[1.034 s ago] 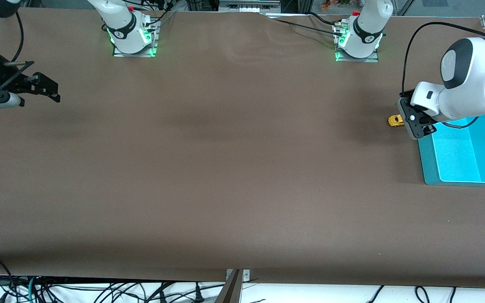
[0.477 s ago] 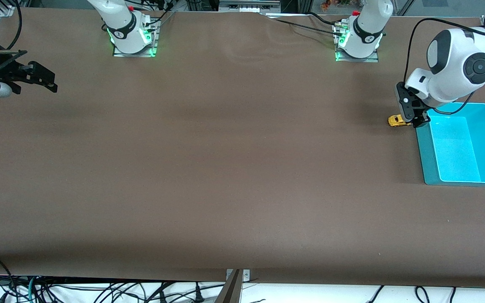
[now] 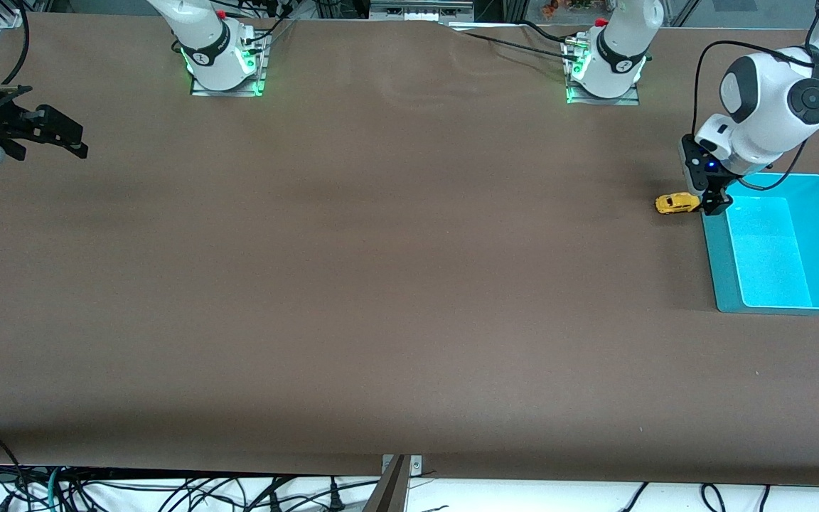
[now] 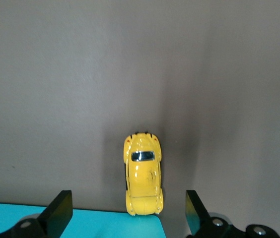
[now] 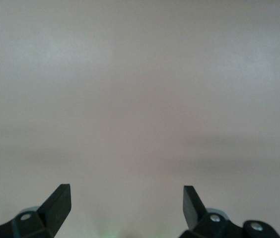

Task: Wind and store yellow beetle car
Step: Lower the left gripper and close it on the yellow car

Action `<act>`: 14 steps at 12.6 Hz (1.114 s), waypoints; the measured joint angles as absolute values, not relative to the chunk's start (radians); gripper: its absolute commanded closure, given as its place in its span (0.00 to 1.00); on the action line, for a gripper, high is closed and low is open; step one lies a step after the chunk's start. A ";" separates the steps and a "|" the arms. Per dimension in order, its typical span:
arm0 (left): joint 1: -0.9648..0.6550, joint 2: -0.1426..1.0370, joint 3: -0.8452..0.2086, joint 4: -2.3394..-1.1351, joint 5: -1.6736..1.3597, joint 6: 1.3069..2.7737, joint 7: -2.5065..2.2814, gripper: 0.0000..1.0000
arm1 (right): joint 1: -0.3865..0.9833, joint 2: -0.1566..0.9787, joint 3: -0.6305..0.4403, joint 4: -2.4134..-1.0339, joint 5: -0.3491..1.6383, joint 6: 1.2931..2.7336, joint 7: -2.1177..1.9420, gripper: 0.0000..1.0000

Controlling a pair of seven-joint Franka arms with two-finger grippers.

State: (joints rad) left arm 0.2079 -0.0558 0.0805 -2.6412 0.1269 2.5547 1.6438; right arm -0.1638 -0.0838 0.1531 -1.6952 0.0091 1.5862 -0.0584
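Front view: the yellow beetle car point(image 3: 677, 203) sits on the brown counter point(image 3: 381, 284) at the left arm's end, just beside the corner of the turquoise bin point(image 3: 719, 284) that lies farthest from the camera. Over the last second the left hand point(image 3: 709, 201) has drawn back from above the bin's corner and now hangs at the car's bin-side end, its wrist lowered and its fingers pointing down. In my judgement this is the approach to a first grasp: the car is not yet held, wound or stored. The right hand point(image 3: 54, 139) has retreated a little toward the counter's edge at the right arm's end; it waits there, well apart from the work.

Left wrist view: the car point(image 4: 143, 174) lies lengthwise between the two spread fingers point(image 4: 60, 212), touching neither. The hand is released and holds nothing. The bin's rim point(image 4: 80, 224) shows close under the camera, the car's end just beside it. The fingers stand well wider than the car, so it would need centring before they close.

Right wrist view: only bare counter point(image 5: 140, 99) below. The fingers point(image 5: 58, 201) are spread wide, released, with nothing between them.
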 measured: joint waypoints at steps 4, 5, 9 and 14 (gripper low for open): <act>0.230 0.009 0.079 -2.642 0.127 2.635 1.665 0.00 | -0.163 -0.084 0.153 -1.661 0.009 1.566 -0.058 0.00; 0.235 0.027 0.079 -2.642 0.127 2.653 1.667 0.00 | -0.163 -0.084 0.153 -1.661 0.009 1.554 -0.058 0.00; 0.249 0.098 0.079 -2.645 0.127 2.730 1.671 0.00 | -0.154 -0.083 0.159 -1.660 0.010 1.543 -0.031 0.00; 0.249 0.123 0.079 -2.673 0.127 2.802 1.673 0.00 | -0.155 -0.079 0.155 -1.660 0.010 1.530 -0.014 0.00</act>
